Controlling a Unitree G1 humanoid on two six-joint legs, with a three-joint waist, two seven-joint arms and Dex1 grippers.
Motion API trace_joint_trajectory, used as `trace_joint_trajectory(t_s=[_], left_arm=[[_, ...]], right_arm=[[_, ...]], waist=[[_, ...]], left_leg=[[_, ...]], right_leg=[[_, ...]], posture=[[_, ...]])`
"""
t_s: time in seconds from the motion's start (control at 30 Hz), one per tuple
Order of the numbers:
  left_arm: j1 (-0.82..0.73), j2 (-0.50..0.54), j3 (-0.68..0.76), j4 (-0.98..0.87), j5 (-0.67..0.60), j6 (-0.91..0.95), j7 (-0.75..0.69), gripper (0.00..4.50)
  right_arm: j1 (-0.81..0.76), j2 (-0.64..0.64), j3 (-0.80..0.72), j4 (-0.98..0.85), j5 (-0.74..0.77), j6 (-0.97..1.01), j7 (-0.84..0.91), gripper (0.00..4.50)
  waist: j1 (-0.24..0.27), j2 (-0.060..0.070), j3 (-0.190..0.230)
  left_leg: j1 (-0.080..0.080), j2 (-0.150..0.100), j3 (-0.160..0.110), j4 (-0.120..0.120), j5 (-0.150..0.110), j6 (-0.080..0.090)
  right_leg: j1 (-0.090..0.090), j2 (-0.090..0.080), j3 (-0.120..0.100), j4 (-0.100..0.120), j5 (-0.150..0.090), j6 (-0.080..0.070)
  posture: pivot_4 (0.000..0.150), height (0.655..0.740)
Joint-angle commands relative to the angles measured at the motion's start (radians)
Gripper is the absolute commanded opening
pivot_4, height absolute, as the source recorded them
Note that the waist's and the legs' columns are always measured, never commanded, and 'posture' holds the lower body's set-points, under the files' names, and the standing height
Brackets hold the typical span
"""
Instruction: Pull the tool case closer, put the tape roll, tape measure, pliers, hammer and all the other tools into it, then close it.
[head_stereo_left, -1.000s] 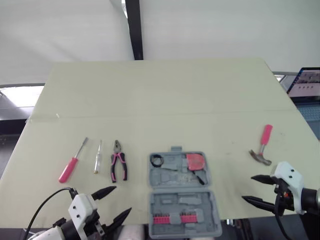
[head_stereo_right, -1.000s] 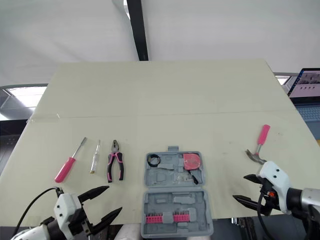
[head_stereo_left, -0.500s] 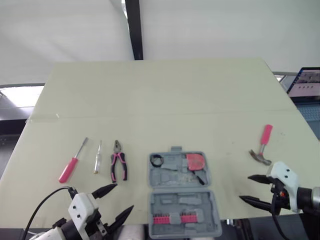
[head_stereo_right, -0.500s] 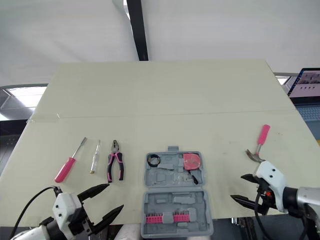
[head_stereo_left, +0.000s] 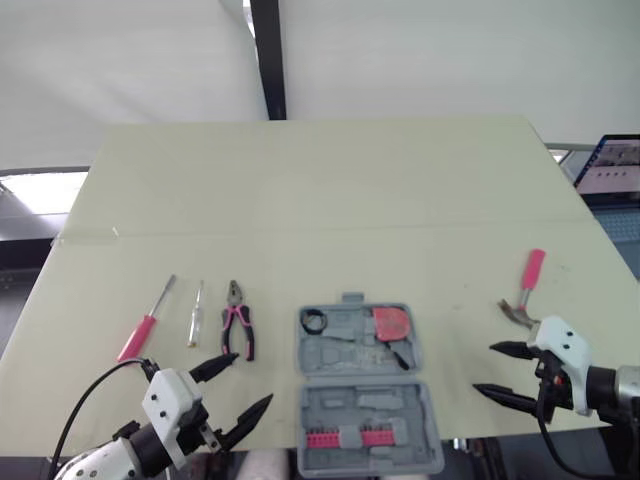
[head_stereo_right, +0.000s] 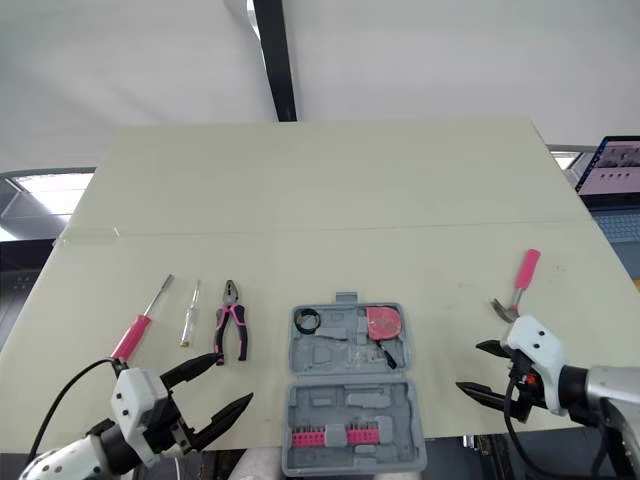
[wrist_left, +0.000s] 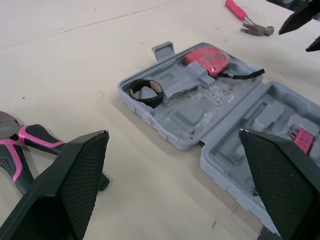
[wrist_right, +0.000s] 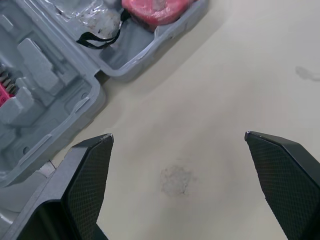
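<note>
- Left gripper (head_stereo_left: 252, 380), fingers spread, hangs near the pliers (head_stereo_left: 238, 330); right gripper (head_stereo_left: 484, 368), also spread, near the hammer (head_stereo_left: 525, 292).
- Open tool case (head_stereo_left: 365, 400) lies between them; straddle each handle squarely before clenching.

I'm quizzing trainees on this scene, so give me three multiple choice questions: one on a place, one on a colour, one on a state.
1. The hammer lies: A) inside the tool case; B) right of it; C) left of it.
2. The tape measure is: A) red; B) blue; C) yellow.
3. The tool case is: A) shut; B) open; C) standing on edge.
Answers: 1 B, it lies apart, right of the tool case; 2 A, red body; 3 B, both halves lie flat.
</note>
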Motion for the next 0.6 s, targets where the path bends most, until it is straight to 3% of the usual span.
trace_joint_trajectory(t_s=[0.03,0.3,0.43,0.6], left_arm=[[0.017,-0.033,0.026,-0.053,-0.041,0.056,0.072,4.50],[0.029,-0.067,0.050,-0.087,-0.075,0.145,0.152,4.50],[-0.039,-0.150,0.099,-0.173,-0.113,0.353,0.413,4.50],[-0.077,-0.171,0.042,-0.276,-0.091,0.560,0.568,4.50]], right_arm=[[-0.024,0.026,-0.028,-0.070,0.038,-0.115,0.030,4.45],[-0.014,0.049,-0.034,-0.072,0.063,-0.241,0.080,4.45],[-0.041,0.041,-0.021,-0.037,0.058,-0.239,0.071,4.45],[-0.062,0.032,0.010,0.007,0.043,-0.244,0.086,4.45]], waist=[[-0.001,0.000,0.000],[0.003,-0.001,0.000],[0.001,-0.001,0.000],[-0.001,-0.001,0.000]], left_leg=[[0.000,0.000,0.000,0.000,0.000,0.000],[0.000,0.000,-0.001,0.001,0.000,0.000],[0.000,0.000,-0.001,0.001,0.000,0.000],[0.001,0.000,-0.001,0.001,0.000,0.000]], right_leg=[[0.000,0.000,0.000,0.000,0.000,0.000],[0.001,0.000,0.000,0.000,0.000,0.000],[0.001,0.000,0.000,0.000,0.000,0.000],[0.002,0.000,0.000,0.000,0.000,0.000]], posture=[[0.150,0.7400],[0.150,0.7400],[0.150,0.7400],[0.150,0.7400]])
